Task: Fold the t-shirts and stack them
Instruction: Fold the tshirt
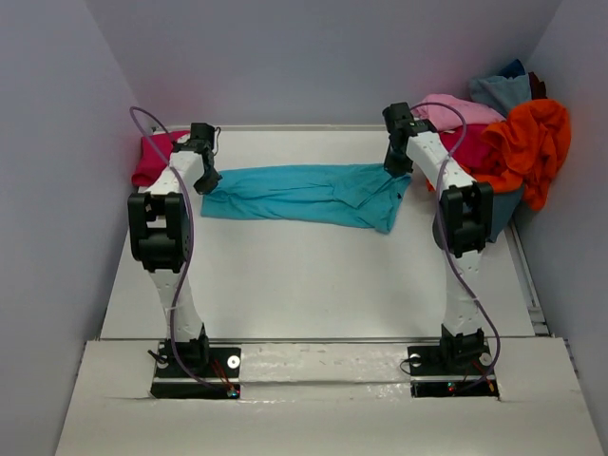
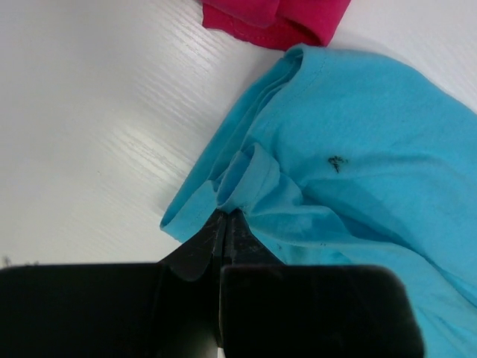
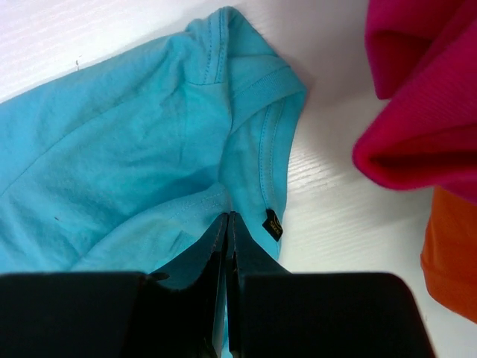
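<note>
the left arm (image 1: 176,204) hides part of the magenta shirt (image 1: 152,160), and the small label (image 3: 273,224) is unreadable.

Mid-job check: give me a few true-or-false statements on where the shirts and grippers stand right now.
1. The left gripper and right gripper are both shut on the turquoise shirt. True.
2. The turquoise shirt sits folded on the pile. False: it lies stretched out between the grippers, apart from the pile.
3. The orange shirt lies by the left gripper. False: it is on the pile at far right.
4. A magenta shirt lies near the left gripper. True.
</note>
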Available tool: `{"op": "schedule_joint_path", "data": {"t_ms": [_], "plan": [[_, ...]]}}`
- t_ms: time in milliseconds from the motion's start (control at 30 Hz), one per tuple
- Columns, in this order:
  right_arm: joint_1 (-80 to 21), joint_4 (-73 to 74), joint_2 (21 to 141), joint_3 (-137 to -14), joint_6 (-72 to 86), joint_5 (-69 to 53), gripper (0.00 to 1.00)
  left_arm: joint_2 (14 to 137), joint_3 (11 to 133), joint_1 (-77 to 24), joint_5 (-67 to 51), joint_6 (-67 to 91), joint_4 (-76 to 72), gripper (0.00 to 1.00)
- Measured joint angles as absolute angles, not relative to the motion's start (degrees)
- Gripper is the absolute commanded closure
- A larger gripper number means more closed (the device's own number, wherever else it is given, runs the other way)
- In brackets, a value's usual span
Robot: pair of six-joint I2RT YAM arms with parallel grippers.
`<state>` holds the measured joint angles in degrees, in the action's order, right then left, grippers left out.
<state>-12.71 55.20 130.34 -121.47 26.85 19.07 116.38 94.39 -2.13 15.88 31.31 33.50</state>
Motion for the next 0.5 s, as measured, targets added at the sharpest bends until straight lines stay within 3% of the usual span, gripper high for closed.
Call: {"op": "schedule_joint_path", "data": {"t_ms": [500], "plan": [[-12.71,54.96,114.13,-111.57,27.66,18.44,0.93,105.03,87.99,-2.13,15.27,30.98,32.86,0.94]]}}
